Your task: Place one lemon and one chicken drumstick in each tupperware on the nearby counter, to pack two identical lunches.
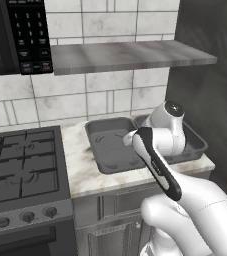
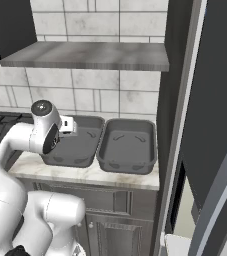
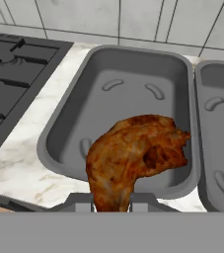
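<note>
While my gripper (image 3: 111, 201) squeezes one chicken drumstick (image 3: 135, 155) tight above the left tupperware (image 3: 64, 126), both trays look bare inside. The right tupperware (image 2: 127, 145) waits beside it on the counter (image 1: 85, 175). Nothing is packed yet.

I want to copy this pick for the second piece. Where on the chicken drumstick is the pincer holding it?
By its narrow tapered end, between the fingertips. The pincer is shut on the chicken drumstick, whose thick end juts forward over the left tupperware. The slim end fits the jaws best.
</note>
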{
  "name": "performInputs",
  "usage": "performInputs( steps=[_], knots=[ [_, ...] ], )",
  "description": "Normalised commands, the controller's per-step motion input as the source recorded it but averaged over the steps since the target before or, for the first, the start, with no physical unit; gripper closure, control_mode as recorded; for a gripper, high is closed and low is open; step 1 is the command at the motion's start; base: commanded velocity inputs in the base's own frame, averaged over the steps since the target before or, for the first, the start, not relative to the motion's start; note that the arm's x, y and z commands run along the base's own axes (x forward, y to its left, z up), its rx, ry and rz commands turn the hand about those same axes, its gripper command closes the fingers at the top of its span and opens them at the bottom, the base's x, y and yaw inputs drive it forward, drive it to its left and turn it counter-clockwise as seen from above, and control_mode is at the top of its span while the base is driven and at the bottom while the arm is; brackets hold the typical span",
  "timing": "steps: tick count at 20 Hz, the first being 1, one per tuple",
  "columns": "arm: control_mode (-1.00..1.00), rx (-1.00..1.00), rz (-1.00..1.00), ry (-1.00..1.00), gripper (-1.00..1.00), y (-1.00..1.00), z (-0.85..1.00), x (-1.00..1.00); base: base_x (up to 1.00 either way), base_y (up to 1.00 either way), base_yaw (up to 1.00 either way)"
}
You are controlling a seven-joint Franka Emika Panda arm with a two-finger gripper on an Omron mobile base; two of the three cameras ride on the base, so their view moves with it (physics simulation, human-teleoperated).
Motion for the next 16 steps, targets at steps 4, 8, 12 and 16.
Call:
performInputs(
  steps=[4, 8, 12, 16],
  knots=[
    [-1.00, 0.00, 0.00, 0.12, 1.00, 0.37, -0.33, 0.26, 0.00, 0.00, 0.00],
    [-1.00, 0.00, 0.00, 0.02, 1.00, 0.14, -0.19, 0.39, 0.00, 0.00, 0.00],
    [-1.00, 0.00, 0.00, 0.00, 1.00, 0.00, -0.08, 0.46, 0.00, 0.00, 0.00],
    [-1.00, 0.00, 0.00, 0.00, 1.00, 0.00, -0.15, 0.55, 0.00, 0.00, 0.00]
  ],
)
